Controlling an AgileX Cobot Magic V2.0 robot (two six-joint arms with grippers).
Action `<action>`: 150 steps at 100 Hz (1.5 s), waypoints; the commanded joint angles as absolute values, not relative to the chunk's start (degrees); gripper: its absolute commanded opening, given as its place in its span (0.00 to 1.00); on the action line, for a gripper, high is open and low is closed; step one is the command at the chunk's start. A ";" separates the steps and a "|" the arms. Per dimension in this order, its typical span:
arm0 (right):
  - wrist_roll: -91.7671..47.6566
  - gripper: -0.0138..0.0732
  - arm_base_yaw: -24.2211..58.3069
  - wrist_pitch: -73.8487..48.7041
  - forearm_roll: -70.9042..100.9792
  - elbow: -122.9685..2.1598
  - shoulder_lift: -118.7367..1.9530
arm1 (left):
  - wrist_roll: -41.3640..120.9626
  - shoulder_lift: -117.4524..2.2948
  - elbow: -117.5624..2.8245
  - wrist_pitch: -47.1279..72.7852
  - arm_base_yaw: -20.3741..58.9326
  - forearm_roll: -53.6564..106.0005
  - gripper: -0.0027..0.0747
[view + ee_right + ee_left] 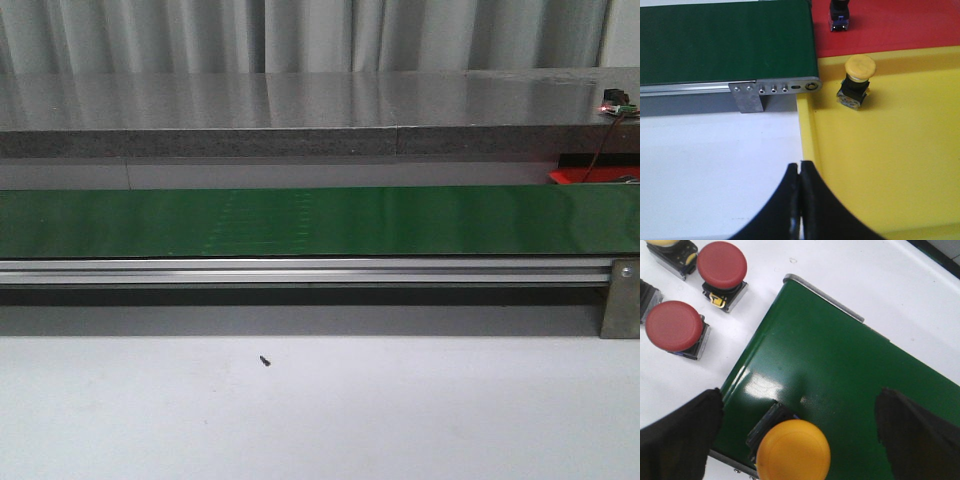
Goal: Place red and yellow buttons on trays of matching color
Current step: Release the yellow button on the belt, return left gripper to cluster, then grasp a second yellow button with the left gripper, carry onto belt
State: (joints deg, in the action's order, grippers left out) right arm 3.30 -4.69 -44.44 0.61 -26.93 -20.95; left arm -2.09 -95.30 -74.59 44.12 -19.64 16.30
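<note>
A: Tool on the left arm (800,440): what is it doing?

B: Its two black fingers (677,435) stand wide apart over the end of the long green belt (840,370). Between them, touching neither, a button with a round yellow cap on a black base (792,450) sits on the belt near its end edge.

A: Anything beside the belt?

B: Yes. On the white desk (890,275) next to the belt's end stand two buttons with round red caps (721,264) (674,325), close together. At the frame corner a second yellow-capped button (665,244) is cut off.

A: And the right tool (800,175)?

B: Its black fingers are pressed together with nothing between them, above the rim of the flat yellow tray (890,165).

A: Where are the trays?

B: Both lie just past the belt's other end. Inside the yellow tray stands a small yellow-capped button (856,80), slightly tilted. The flat bright red tray (900,25) lies against it; on it a dark button base (839,15) is visible, cap out of frame.

A: The front camera?

B: Only the belt and a red sliver of tray (585,176) at its right end.
</note>
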 commanded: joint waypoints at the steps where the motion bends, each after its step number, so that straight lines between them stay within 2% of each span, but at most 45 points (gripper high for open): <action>1: 3.28 0.09 -4.49 -40.86 0.68 -28.43 -21.36 | -1.77 -91.31 -76.69 42.99 -19.41 17.45 0.82; 21: 3.28 0.09 -4.49 -40.86 0.68 -28.43 -21.36 | -1.68 -89.64 -76.69 45.16 -21.75 13.74 0.82; 55: 3.28 0.09 -4.49 -40.86 0.68 -28.43 -21.36 | 0.90 -89.25 -76.69 46.33 -34.09 13.62 0.82; 76: 3.28 0.09 -4.49 -40.86 0.68 -28.43 -21.36 | 0.99 -89.53 -76.23 45.05 -38.83 13.27 0.82; 150: 3.28 0.09 -4.49 -40.86 0.68 -28.43 -21.36 | 4.16 -100.70 -76.35 39.63 -39.70 15.44 0.82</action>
State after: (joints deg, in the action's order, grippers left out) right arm 3.30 -4.69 -44.44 0.61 -26.93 -20.95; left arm 3.13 -101.91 -74.72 42.85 -39.59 13.46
